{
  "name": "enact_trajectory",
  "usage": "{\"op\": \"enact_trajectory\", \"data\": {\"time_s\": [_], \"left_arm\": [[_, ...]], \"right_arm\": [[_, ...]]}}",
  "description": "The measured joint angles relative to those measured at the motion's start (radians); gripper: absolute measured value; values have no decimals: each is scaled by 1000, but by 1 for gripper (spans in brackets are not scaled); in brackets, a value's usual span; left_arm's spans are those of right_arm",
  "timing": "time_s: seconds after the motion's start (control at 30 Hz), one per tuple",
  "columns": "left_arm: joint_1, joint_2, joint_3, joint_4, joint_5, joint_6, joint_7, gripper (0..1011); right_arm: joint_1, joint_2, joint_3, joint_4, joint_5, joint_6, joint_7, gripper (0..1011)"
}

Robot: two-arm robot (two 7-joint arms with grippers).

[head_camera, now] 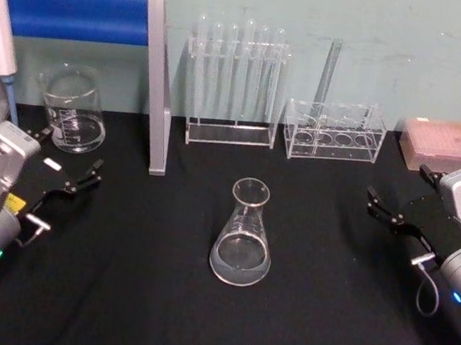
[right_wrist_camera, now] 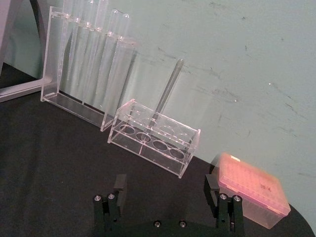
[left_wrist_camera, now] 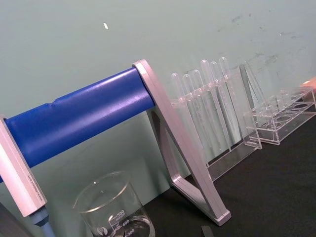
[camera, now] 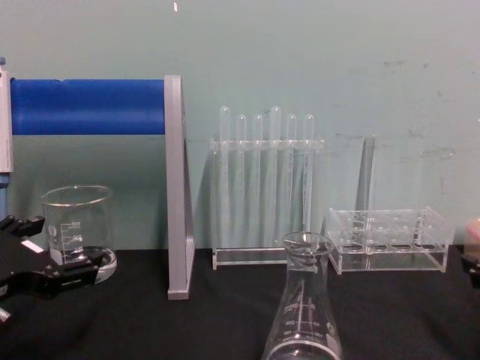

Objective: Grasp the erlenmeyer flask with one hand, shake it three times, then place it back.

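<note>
Glass erlenmeyer flask (head_camera: 243,236) upright, tubes (head_camera: 244,66) in rack (head_camera: 228,132), left gripper (head_camera: 72,155) open, right gripper (head_camera: 397,189) open

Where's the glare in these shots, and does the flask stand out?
Left wrist view: a pale sheen runs along the blue bar. Head view: the erlenmeyer flask stands out on the black table, no strong glare. Chest view: the lower edge cuts off its base.

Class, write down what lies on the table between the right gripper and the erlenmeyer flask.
Nothing: in the head view, only bare black table separates the open right gripper from the erlenmeyer flask.
</note>
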Motion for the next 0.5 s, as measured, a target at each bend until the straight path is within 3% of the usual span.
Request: {"op": "enact_trajectory", "data": {"time_s": [0.5], "left_arm": [[0,0,0,0,0,0,0,1001]], "right_arm": [[0,0,0,0,0,0,0,1000]]}}
